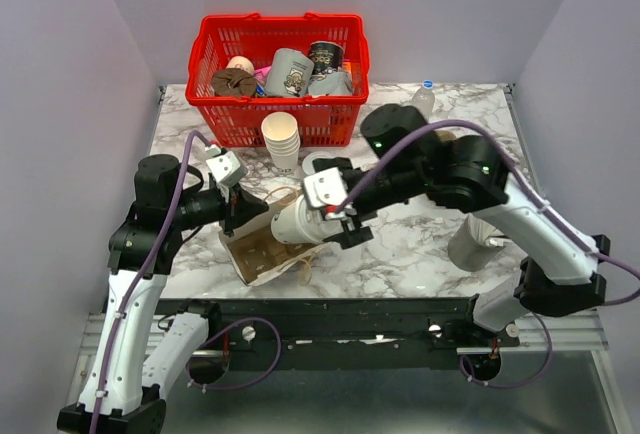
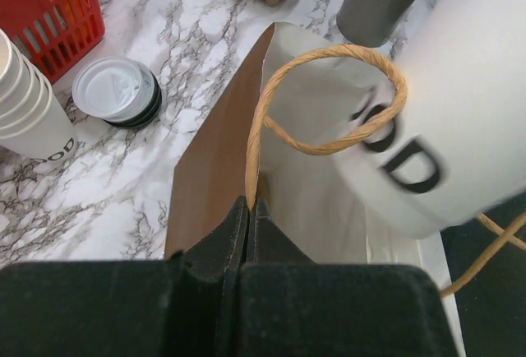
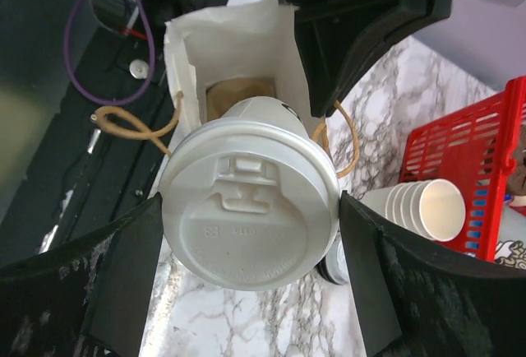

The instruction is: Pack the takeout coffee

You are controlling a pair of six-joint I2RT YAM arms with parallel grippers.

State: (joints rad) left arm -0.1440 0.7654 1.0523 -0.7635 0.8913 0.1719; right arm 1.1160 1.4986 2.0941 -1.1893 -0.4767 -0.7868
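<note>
With left claw (image 2: 249, 213) pinched shut, right claw (image 3: 251, 234) apparently clamps wide.

On the right wrist, the lid (image 3: 249, 213) fills the middle and hides nearly all of the cup (image 3: 265, 112) behind it; its embossed marks are too fine to read. The paper bag (image 3: 214, 40) shows only a sliver of floor past the cup. Left wrist now: the cup runs off the right edge, blurred, its lettering crossed by the twine handle (image 2: 345, 50), and the left gripper (image 2: 249, 209) covers the bag's lower edge. The stack of cups (image 2: 29, 114) is clipped at the left. From above, the cup and the right gripper (image 1: 318, 216) hide only part of the bag's mouth.
</note>
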